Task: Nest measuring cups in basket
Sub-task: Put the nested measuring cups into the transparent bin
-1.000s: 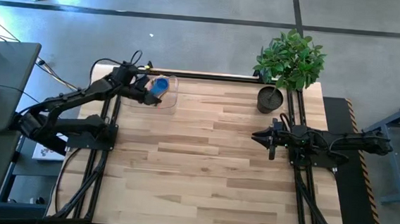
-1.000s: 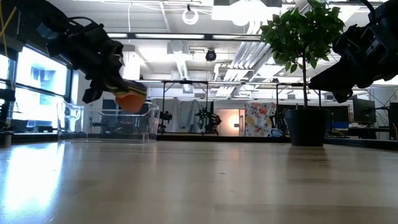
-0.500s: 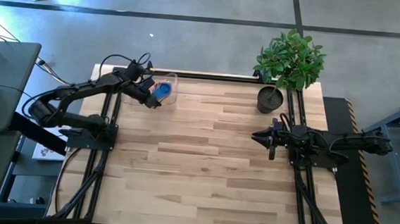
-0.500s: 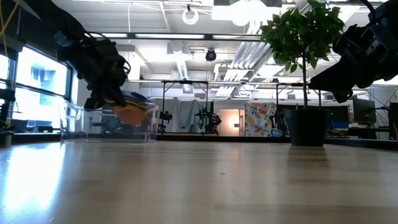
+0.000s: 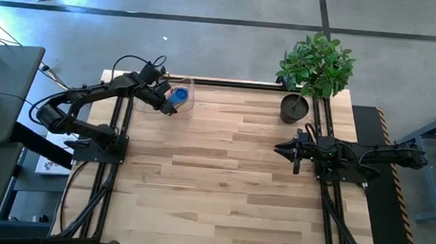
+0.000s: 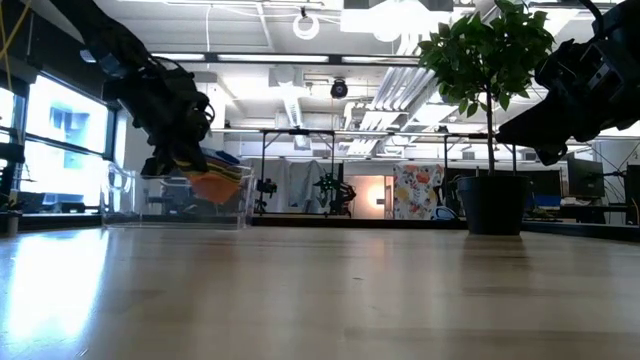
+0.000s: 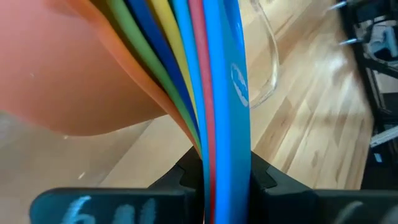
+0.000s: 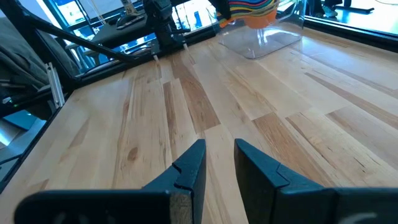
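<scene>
Fingers of my left gripper [image 7: 225, 177] are clamped tight on the flat handles of the nested measuring cups [image 7: 155, 68], a stack whose layered edges show orange, green, dark blue, yellow, red and light blue in the left wrist view. From above I see that gripper [image 5: 163, 101] at the far left corner of the table, holding the stack [image 5: 176, 97] over the clear basket [image 5: 187, 95], the light blue cup uppermost. In the low view the stack [image 6: 215, 178] hangs tilted within the basket's outline [image 6: 130, 195], but I cannot tell whether it touches the floor of the tub. My right gripper [image 8: 216, 163] waits well apart on the right side of the table, its fingers parted a little with nothing between them; in the high view it [image 5: 284, 150] sits just in front of a small dark pot [image 5: 294, 108] holding a leafy green plant [image 5: 317, 63]. The table [image 5: 221, 184] is light wooden planking framed by dark rails. Beyond it the low view shows a bright hall with ceiling lights, windows at the left and equipment at the back.
</scene>
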